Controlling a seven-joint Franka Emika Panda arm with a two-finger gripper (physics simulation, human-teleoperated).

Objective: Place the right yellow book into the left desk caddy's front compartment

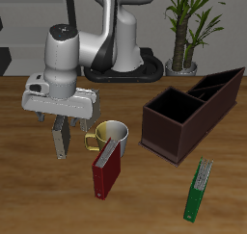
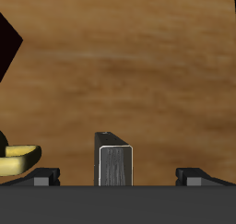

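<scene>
Hand (image 1: 63, 132): over the counter (image 1: 39, 195), fingers pointing down. Fingers set apart with the book (image 1: 64, 139) standing between them. In the wrist view the pads (image 2: 44, 180) sit clear of the book's (image 2: 114, 160) sides, with counter showing in the gaps; the hand has no grip on it.

Book: small, thin, grey cover, upright on edge below the hand. Whether its lower edge touches the counter cannot be told. It stands well apart from the caddy (image 1: 193, 108).

Caddy: long dark maroon-brown open-topped box, set at an angle across the counter, an inner partition visible. Nothing shows inside the compartments. A dark corner of something in the wrist view may be the caddy; cannot be told.

Mug (image 1: 112, 135): yellow handle, pale rim, just beside the book, between it and the caddy. Its yellow handle (image 2: 18, 157) shows in the wrist view.

Red book (image 1: 106, 170): dark red, standing tilted just in front of the mug, nearer the counter's front edge.

Green item (image 1: 199, 189): slim, upright on the counter, in front of the caddy, apart from all else.

Plant (image 1: 188, 26): potted, behind the counter.
</scene>
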